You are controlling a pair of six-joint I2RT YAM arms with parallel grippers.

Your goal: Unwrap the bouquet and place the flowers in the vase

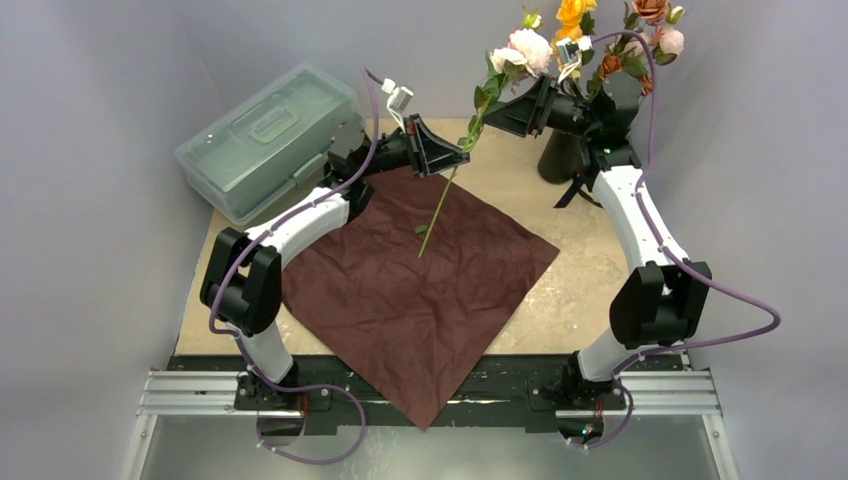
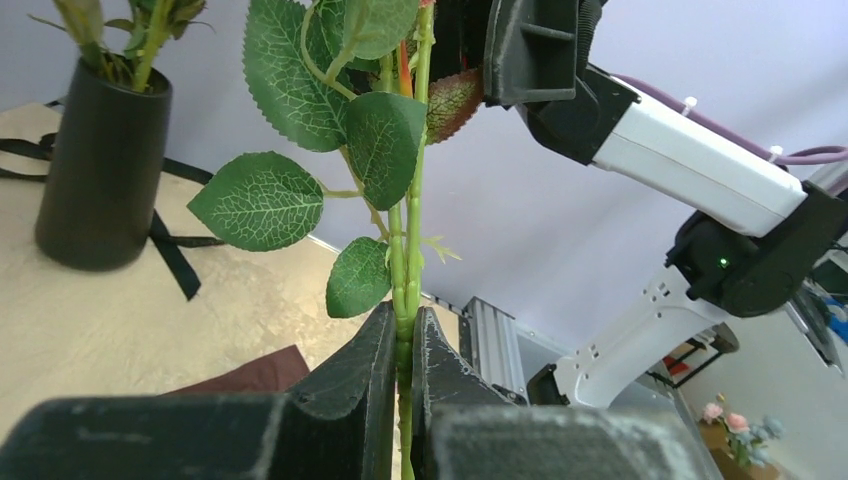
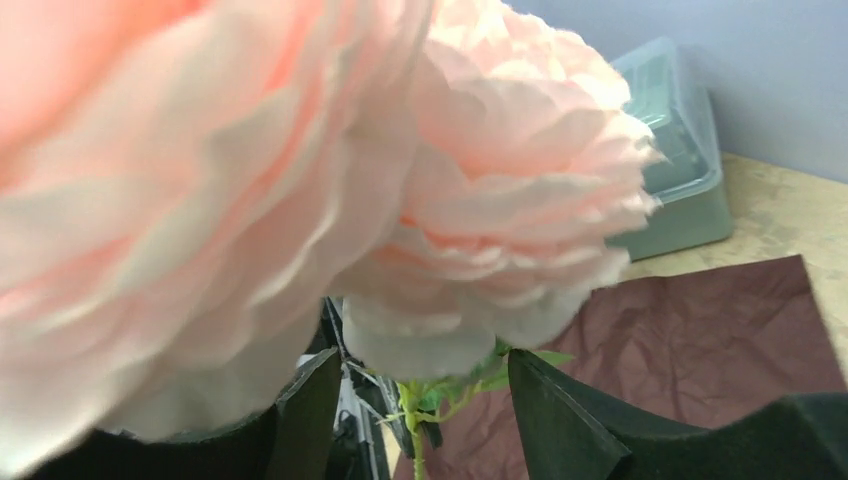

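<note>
— Left gripper [image 2: 405, 325]?
— Clamped on a flower stem [image 2: 410, 230], holding it tilted above the maroon paper [image 1: 420, 290]
— Right gripper [image 3: 425, 370]?
— Jaws apart either side of that stem, just under the pink bloom [image 3: 500, 200]; other flowers [image 1: 572, 12] stand in the black vase [image 2: 100, 170]

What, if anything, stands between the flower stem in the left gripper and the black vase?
The right gripper, jaws open around the top of the stem, sits between it and the vase. The left gripper is clamped on the stem lower down. The vase's mouth is crowded with flowers.
</note>
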